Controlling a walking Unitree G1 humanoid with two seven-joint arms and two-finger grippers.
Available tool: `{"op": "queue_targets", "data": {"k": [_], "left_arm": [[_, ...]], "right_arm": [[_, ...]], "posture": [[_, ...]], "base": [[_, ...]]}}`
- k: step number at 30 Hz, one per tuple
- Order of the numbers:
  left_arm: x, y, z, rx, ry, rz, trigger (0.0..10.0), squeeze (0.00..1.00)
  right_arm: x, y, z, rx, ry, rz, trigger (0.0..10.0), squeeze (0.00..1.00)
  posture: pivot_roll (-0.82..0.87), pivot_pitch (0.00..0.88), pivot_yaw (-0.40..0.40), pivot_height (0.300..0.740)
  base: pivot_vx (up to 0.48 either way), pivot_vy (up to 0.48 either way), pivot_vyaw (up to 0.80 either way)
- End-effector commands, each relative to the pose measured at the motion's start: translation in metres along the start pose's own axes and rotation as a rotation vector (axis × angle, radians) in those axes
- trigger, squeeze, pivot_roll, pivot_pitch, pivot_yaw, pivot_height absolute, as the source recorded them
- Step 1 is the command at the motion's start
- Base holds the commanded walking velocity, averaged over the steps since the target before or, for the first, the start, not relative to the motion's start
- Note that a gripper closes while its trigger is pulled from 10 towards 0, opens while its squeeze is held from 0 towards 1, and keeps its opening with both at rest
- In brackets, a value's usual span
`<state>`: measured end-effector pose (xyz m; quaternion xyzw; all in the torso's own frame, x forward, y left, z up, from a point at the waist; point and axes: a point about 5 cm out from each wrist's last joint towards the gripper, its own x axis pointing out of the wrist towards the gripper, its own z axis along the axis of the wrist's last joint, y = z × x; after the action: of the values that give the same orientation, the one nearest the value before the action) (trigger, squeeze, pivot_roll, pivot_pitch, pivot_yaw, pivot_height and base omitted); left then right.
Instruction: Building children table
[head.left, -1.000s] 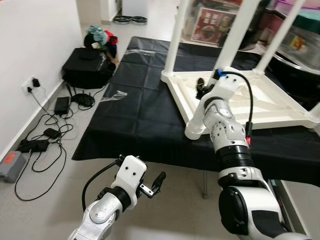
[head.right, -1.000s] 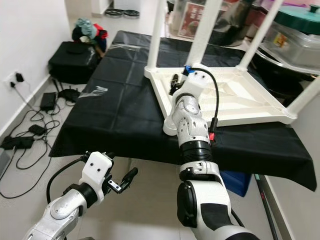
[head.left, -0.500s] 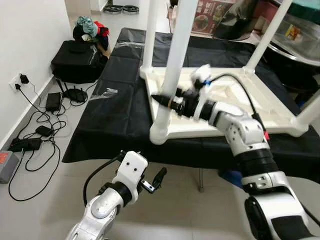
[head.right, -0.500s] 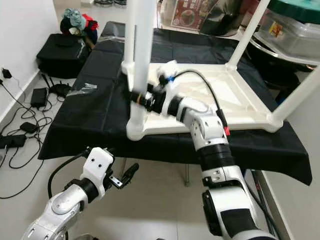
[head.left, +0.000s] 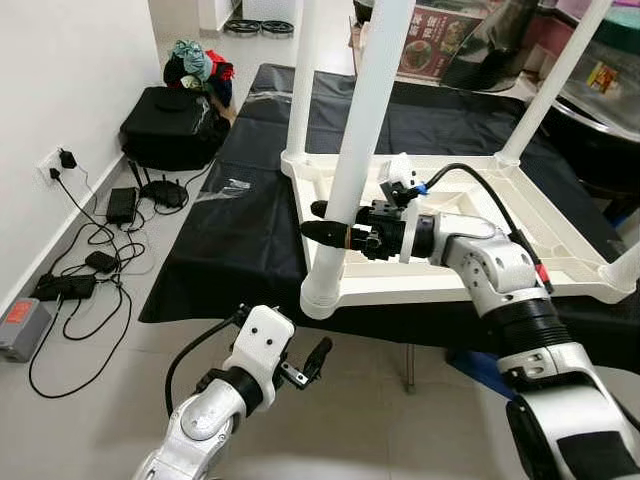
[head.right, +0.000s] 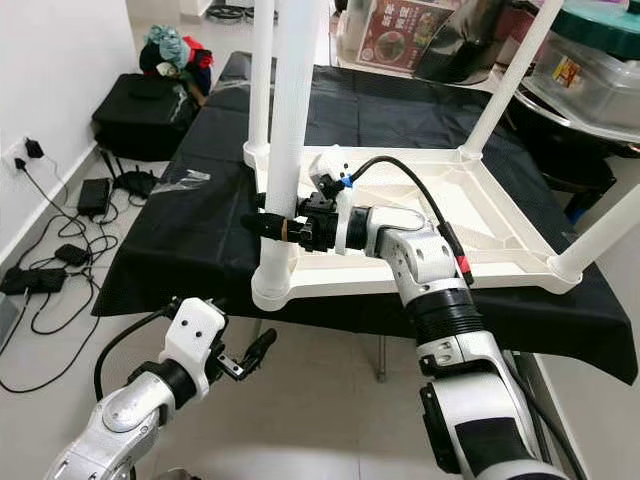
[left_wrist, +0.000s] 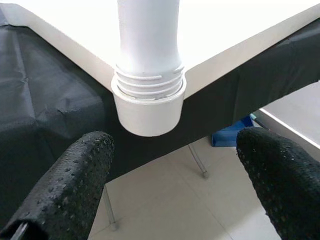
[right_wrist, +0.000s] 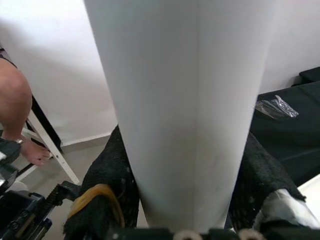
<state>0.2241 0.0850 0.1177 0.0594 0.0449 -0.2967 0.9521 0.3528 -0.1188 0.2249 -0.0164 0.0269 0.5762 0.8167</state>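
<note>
Clamping white table leg (head.left: 358, 150): right gripper (head.left: 325, 222); left gripper (head.left: 305, 362) idle.

Bright even daylight, sharp, mild glare

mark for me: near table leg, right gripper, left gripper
table leg (head.left: 362, 130), left eye view, on the white shaft above the grip.
right gripper (head.left: 318, 220), left eye view, midway between the black fingertips, which close round the leg.
left gripper (head.left: 318, 352), left eye view, at the fingertips, low over the floor.
</note>
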Motion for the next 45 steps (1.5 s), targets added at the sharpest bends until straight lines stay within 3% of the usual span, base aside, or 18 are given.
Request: {"op": "queue_targets", "data": {"k": [1, 6, 8, 9, 11, 12, 14, 21, 22, 23, 28, 29, 30, 32, 33, 35, 39, 45], "left_arm": [[0.000, -0.002, -0.004, 0.005, 0.021, 0.002, 10.0, 0.00], [0.000, -0.002, -0.005, 0.005, 0.022, 0.002, 10.0, 0.00], [0.000, -0.002, -0.005, 0.004, 0.021, 0.000, 10.0, 0.00], [0.000, -0.002, -0.005, 0.004, 0.021, 0.000, 10.0, 0.00], [0.000, -0.002, -0.005, 0.006, 0.023, -0.003, 10.0, 0.00], [0.000, -0.002, -0.005, 0.006, 0.023, -0.003, 10.0, 0.00], [0.001, -0.002, -0.006, 0.008, 0.025, -0.003, 10.0, 0.00], [0.001, -0.002, -0.006, 0.010, 0.025, -0.005, 10.0, 0.00], [0.001, -0.002, -0.006, 0.010, 0.025, -0.005, 10.0, 0.00], [0.001, -0.003, -0.006, 0.010, 0.023, -0.007, 10.0, 0.00], [0.001, -0.003, -0.006, 0.009, 0.021, -0.010, 10.0, 0.00], [0.001, -0.003, -0.006, 0.009, 0.021, -0.010, 10.0, 0.00], [0.001, -0.004, -0.006, 0.009, 0.021, -0.012, 10.0, 0.00], [0.001, -0.004, -0.006, 0.009, 0.021, -0.012, 10.0, 0.00], [0.001, -0.004, -0.006, 0.009, 0.021, -0.012, 10.0, 0.00], [0.001, -0.004, -0.006, 0.009, 0.021, -0.013, 10.0, 0.00], [0.001, -0.004, -0.006, 0.009, 0.021, -0.014, 10.0, 0.00], [0.001, -0.004, -0.006, 0.011, 0.019, -0.014, 10.0, 0.00]], "right_arm": [[0.003, -0.011, 0.006, -0.008, -0.029, -0.125, 0.0, 0.00], [0.000, -0.031, 0.010, 0.003, -0.073, -0.358, 0.0, 0.00], [-0.011, -0.052, 0.010, 0.057, -0.106, -0.674, 0.0, 0.00], [-0.011, -0.052, 0.010, 0.057, -0.106, -0.674, 0.0, 0.00], [-0.038, -0.069, -0.003, 0.144, -0.097, -1.148, 0.0, 0.00], [-0.038, -0.069, -0.003, 0.144, -0.097, -1.148, 0.0, 0.00], [-0.054, -0.069, -0.012, 0.163, -0.075, -1.417, 0.0, 0.00], [-0.058, -0.057, -0.019, 0.191, -0.068, -1.610, 0.0, 0.00], [-0.058, -0.057, -0.019, 0.191, -0.068, -1.610, 0.0, 0.00], [-0.034, -0.048, -0.018, 0.239, -0.091, -1.515, 10.0, 0.00], [-0.014, -0.046, -0.015, 0.275, -0.129, -1.402, 10.0, 0.00], [-0.009, -0.046, -0.013, 0.262, -0.131, -1.390, 10.0, 0.80], [0.000, -0.045, -0.011, 0.289, -0.153, -1.304, 10.0, 1.00], [0.000, -0.045, -0.011, 0.289, -0.153, -1.304, 10.0, 1.00], [0.011, -0.043, -0.007, 0.330, -0.203, -1.164, 10.0, 0.00], [0.026, -0.035, 0.006, 0.307, -0.262, -0.833, 10.0, 0.00], [0.031, -0.016, 0.015, 0.195, -0.242, -0.433, 10.0, 0.00], [0.018, 0.005, 0.007, 0.105, -0.122, -0.136, 10.0, 0.00]], "posture": [[0.17, 0.060, -0.121, 0.740], [0.17, 0.060, -0.118, 0.740], [0.16, 0.058, -0.115, 0.740], [0.16, 0.058, -0.115, 0.740], [0.16, 0.051, -0.115, 0.740], [0.16, 0.051, -0.115, 0.740], [0.16, 0.049, -0.117, 0.740], [0.17, 0.047, -0.118, 0.740], [0.17, 0.047, -0.118, 0.740], [0.16, 0.044, -0.116, 0.740], [0.16, 0.041, -0.118, 0.740], [0.16, 0.041, -0.118, 0.740], [0.16, 0.038, -0.115, 0.740], [0.16, 0.038, -0.115, 0.740], [0.16, 0.038, -0.118, 0.740], [0.16, 0.037, -0.115, 0.740], [0.17, 0.038, -0.119, 0.740], [0.17, 0.039, -0.122, 0.740]], "base": [[0.000, 0.000, 0.00], [0.000, 0.000, 0.00], [0.000, 0.000, 0.00], [0.000, 0.000, 0.00], [0.000, 0.000, 0.00], [0.000, 0.000, 0.00], [0.000, 0.000, 0.00], [0.000, 0.000, 0.00], [0.000, 0.000, 0.00], [0.000, 0.000, 0.00], [0.000, 0.000, 0.00], [0.000, 0.000, 0.00], [0.000, 0.000, 0.00], [0.000, 0.000, 0.00], [0.000, 0.000, 0.00], [0.000, 0.000, 0.00], [0.000, 0.000, 0.00], [0.000, 0.000, 0.00]]}}
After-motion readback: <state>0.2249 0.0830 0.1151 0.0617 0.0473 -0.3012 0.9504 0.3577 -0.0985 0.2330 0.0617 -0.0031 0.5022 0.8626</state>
